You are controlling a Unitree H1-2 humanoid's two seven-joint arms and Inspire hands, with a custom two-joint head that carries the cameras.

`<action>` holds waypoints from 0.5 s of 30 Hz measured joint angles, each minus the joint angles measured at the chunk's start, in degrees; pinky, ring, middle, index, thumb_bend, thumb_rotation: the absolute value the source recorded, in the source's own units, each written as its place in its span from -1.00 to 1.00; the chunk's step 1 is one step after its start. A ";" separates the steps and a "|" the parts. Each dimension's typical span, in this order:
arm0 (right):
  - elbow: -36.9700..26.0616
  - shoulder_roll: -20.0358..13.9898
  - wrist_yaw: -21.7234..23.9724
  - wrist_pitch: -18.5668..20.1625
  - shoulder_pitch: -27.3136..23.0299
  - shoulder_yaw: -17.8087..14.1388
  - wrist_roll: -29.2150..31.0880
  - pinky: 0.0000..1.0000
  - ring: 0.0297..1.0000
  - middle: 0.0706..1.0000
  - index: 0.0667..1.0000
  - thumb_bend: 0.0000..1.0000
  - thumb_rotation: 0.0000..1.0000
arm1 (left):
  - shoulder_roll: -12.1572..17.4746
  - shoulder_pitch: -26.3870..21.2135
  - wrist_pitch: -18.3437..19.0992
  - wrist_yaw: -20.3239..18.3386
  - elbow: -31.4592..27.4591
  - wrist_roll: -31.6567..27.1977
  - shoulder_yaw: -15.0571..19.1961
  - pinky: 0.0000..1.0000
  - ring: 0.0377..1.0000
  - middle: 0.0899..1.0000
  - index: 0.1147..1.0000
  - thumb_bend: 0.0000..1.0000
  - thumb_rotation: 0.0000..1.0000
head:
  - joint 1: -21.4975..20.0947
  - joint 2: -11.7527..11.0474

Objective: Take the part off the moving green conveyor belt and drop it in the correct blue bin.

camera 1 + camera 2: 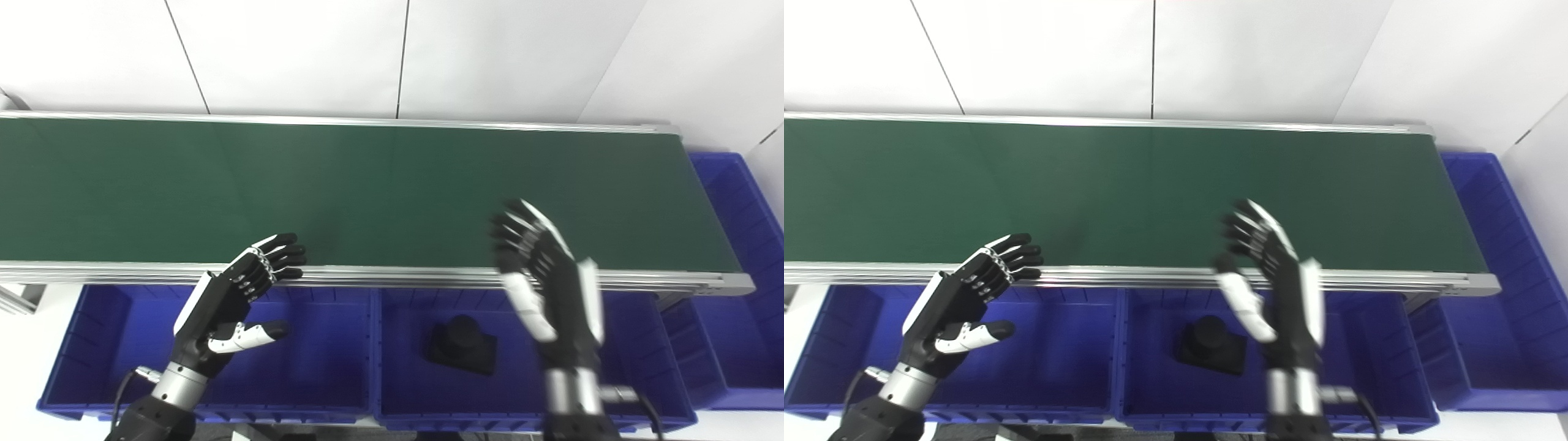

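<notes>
— Nearest us, on the left, our left hand (229,303) hangs over the left blue bin (79,343). What are its fingers (283,254) doing?

— We see them spread apart and stretched out, tips at the near metal rail (392,277) of the green conveyor belt (367,184), thumb held out separately below. They hold nothing; whether the tips touch the rail, we cannot tell.

— And the part (460,346)?

— We find it lying on the floor of the middle blue bin (404,392), a black piece with a round knob on a squarish base, apart from both hands.

— Further right, our right hand (545,275)?

— It stands upright above that middle bin, just right of the part, reaching up over the rail and the belt's near edge. Its outline is blurred, yet we can see the fingers splayed wide with nothing held.

— Do our two views differ?

— Only a little. In the right eye view the third bin (1488,367), beyond the belt's right end, shows more of its inside and its far wall; in the left eye view the picture's edge cuts it off. In the right eye view, the left bin's left side is cropped.
</notes>
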 measured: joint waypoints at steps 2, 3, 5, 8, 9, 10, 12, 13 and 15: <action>0.11 -0.07 1.41 1.34 -1.23 0.89 -0.02 0.32 0.49 0.54 0.62 0.15 0.55 | -0.48 0.63 -0.21 0.32 -0.01 1.01 -0.36 0.48 0.55 0.58 0.65 0.70 -0.13 | 0.89 -0.27; 0.21 -0.10 1.82 2.13 -1.90 1.44 -0.05 0.34 0.50 0.56 0.63 0.16 0.57 | -0.47 0.98 -0.22 0.51 -0.01 1.37 -0.57 0.48 0.55 0.58 0.66 0.70 -0.13 | 0.89 -0.27; 0.99 -0.18 2.91 3.24 -2.44 2.33 -0.27 0.37 0.52 0.59 0.65 0.18 0.59 | -0.48 1.58 -0.25 0.94 -0.03 2.10 -0.84 0.49 0.56 0.59 0.67 0.70 -0.13 | 2.47 -0.88; 3.13 -0.30 4.17 3.43 -3.24 3.50 0.18 0.41 0.57 0.62 0.67 0.20 0.57 | -0.60 1.83 -0.34 1.16 -0.12 2.40 -1.42 0.49 0.56 0.60 0.69 0.70 -0.12 | 3.18 -1.06; 4.23 -0.27 4.32 3.41 -3.68 3.68 0.59 0.43 0.58 0.63 0.68 0.20 0.56 | -0.71 1.86 -0.41 1.23 -0.21 2.53 -1.59 0.49 0.57 0.60 0.69 0.70 -0.12 | 4.05 -1.32; 5.74 -0.24 4.39 3.40 -4.14 3.78 1.23 0.46 0.60 0.65 0.70 0.22 0.57 | -0.86 1.87 -0.43 1.27 -0.32 2.96 -1.75 0.50 0.57 0.61 0.70 0.70 -0.11 | 4.75 -1.41; 8.55 -0.33 4.51 3.38 -4.49 3.93 1.98 0.51 0.64 0.69 0.75 0.25 0.60 | -1.22 1.91 -0.45 1.30 -0.53 3.49 -2.06 0.50 0.57 0.61 0.71 0.72 -0.07 | 5.19 -1.41; 9.67 -0.56 4.65 3.36 -4.44 4.16 2.36 0.52 0.65 0.70 0.75 0.26 0.61 | -1.42 2.03 -0.46 1.36 -0.66 3.73 -2.15 0.49 0.57 0.61 0.71 0.72 -0.07 | 5.20 -1.41; 11.50 -1.77 5.26 2.71 -4.36 4.59 2.50 0.53 0.68 0.74 0.80 0.28 0.60 | -1.56 2.37 -0.44 1.70 -0.88 4.60 -2.28 0.49 0.57 0.62 0.72 0.76 -0.02 | 5.37 -1.41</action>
